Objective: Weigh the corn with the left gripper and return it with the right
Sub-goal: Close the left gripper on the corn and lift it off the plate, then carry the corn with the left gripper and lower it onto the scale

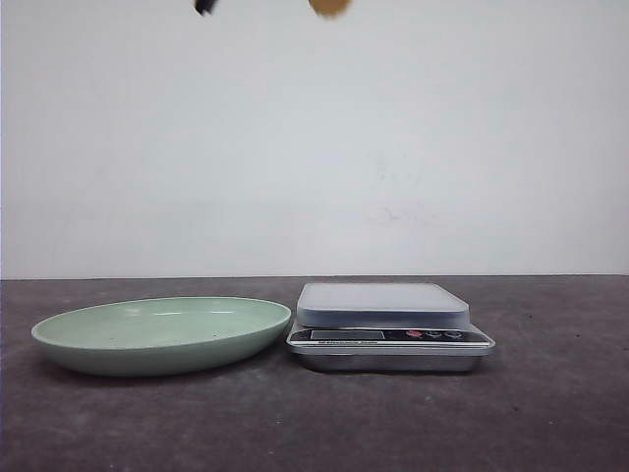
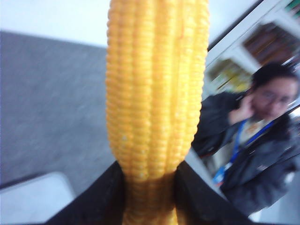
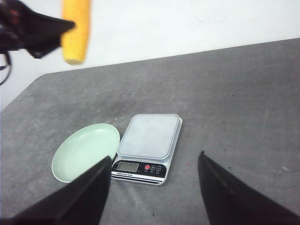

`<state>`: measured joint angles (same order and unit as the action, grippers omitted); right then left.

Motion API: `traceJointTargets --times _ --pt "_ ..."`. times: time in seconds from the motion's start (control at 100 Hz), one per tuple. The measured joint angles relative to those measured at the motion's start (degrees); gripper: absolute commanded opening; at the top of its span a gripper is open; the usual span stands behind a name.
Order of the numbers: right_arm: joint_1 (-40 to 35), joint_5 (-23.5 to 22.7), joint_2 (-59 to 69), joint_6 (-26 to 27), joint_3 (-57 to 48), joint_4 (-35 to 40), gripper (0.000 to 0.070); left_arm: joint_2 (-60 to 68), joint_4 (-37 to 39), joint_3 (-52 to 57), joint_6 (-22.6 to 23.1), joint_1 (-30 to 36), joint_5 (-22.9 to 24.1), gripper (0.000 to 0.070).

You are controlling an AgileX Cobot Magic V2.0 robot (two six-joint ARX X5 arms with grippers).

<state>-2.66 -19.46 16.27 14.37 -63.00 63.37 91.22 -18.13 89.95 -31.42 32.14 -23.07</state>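
Right wrist view: one corn [image 3: 75,31] was clamped aloft by the left end effector [image 3: 44,33] above one plate [image 3: 84,151] and one scale [image 3: 147,147]; the right end effector [image 3: 154,187] gaped wide.

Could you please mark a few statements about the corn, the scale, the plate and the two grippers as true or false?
1. The left gripper holds the corn. True.
2. The corn lies on the scale. False: it is held up in the air, and the scale's platform is bare.
3. The plate is bare. True.
4. The right gripper is shut on the corn. False: it is open with nothing between its fingers.
5. In the front view the plate sits to the right of the scale. False: it sits to the left.
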Motion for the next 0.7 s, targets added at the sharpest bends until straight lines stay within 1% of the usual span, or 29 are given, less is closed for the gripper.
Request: traceJointTargets --times 0.13,0.42,0.62,0.7 --pt "0.0 0.0 0.0 0.0 0.0 0.1 0.0358 6.1 -5.2 3.0 1.1 0.7 1.7 0.0011" --pt "0.0 0.0 0.0 0.0 0.0 1.1 0.0358 18.2 -15.2 3.1 1.9 3.4 2.6 0.0011" --pt "0.0 0.0 0.0 0.5 0.0 1.1 0.0358 23.5 -16.0 3.1 2.1 5.6 2.7 0.0011" --pt "0.0 0.0 0.0 0.9 0.0 1.2 0.0358 23.9 -15.8 3.1 2.1 6.1 3.6 0.0011"
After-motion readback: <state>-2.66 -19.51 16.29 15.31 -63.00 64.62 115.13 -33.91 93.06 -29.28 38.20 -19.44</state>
